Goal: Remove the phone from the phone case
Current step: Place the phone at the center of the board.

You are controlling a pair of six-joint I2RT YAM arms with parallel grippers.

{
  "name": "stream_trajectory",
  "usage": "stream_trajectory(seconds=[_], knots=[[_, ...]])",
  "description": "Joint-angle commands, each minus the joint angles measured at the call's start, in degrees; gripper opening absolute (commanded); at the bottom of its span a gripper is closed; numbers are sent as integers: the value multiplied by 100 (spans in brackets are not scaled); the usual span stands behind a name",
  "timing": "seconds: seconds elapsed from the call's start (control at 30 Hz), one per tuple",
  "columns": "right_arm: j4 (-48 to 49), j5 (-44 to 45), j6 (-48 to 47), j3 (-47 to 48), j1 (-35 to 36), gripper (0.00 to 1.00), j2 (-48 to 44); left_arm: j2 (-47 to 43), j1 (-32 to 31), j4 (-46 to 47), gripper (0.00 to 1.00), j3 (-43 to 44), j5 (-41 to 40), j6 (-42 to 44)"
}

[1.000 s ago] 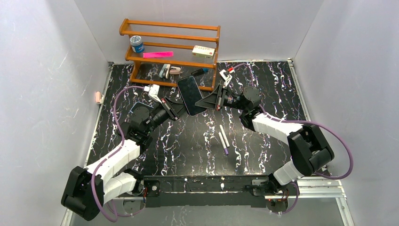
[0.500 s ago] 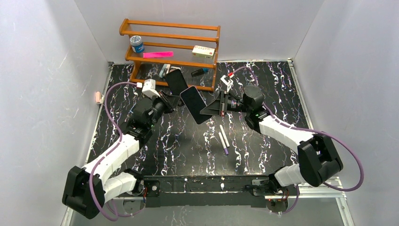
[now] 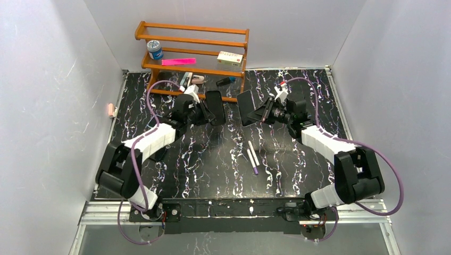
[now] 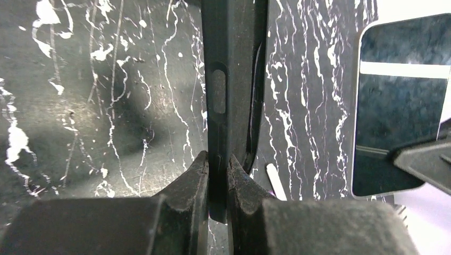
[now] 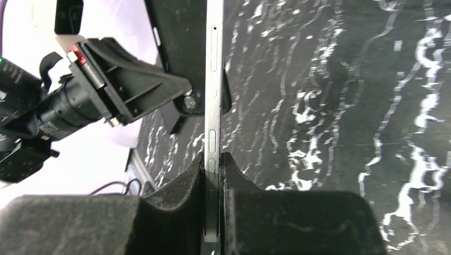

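Looking down from the top camera, the phone (image 3: 245, 108) was already free of the phone case (image 3: 216, 108): the two hung apart above the worktop (image 3: 213, 175), just in front of the wooden rack (image 3: 191, 50), the case in the left pincer (image 3: 208, 112) and the phone in the right pincer (image 3: 259, 113). The extraction itself looked done; what remained, at most, was setting both down. A second earlier the arms met at one cased phone in about the same place; half a second earlier the parts had just split. At the left wrist, the pincer was clenched on the case's empty rim, with the bare phone off to the right. At the right wrist, the pincer gripped the phone's thin edge by its side buttons, the case beyond it
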Motion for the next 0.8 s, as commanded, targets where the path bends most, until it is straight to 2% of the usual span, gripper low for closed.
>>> stream_trajectory(seconds=[0.0,0.33,0.77], knots=[[161,570,-257,59,-223,1,264,468,32,-303,0,444,624,2],[514,475,-19,135,-305,1,1371,1834,-41,84,0,718,1301,-481],[1621,-145,564,127,-275,1,2583,2575,-126,541,2,786,1390,-927]])
